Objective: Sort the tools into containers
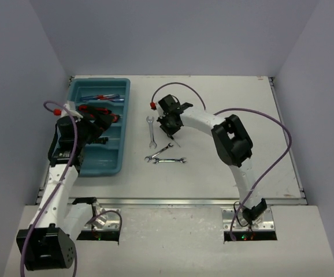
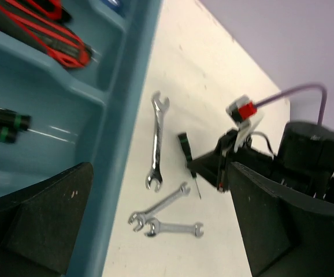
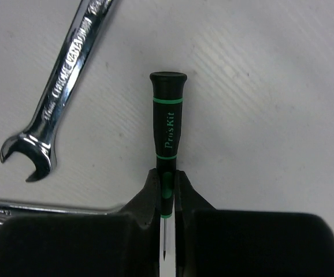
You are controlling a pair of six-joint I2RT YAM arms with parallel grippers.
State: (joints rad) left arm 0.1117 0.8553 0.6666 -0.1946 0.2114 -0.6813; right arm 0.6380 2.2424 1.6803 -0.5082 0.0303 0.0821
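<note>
I'm looking down at a white desk [image 1: 225, 173] walled by pale panels. The teal tray [image 1: 106, 163] is lying under my left gripper [image 1: 100, 122], whose jaws are standing wide apart above its compartments. Red-and-black pliers [image 2: 45, 34] are resting in the compartment just beyond that gripper. My right gripper [image 3: 166, 190] is clamping the slim neck of a black-green screwdriver [image 3: 167, 121] that is lying on the desk, handle pointing away from the fingers. A long wrench [image 3: 63, 81] is lying just left of this gripper, and two smaller wrenches [image 1: 170, 160] are lying nearer the arm bases.
</note>
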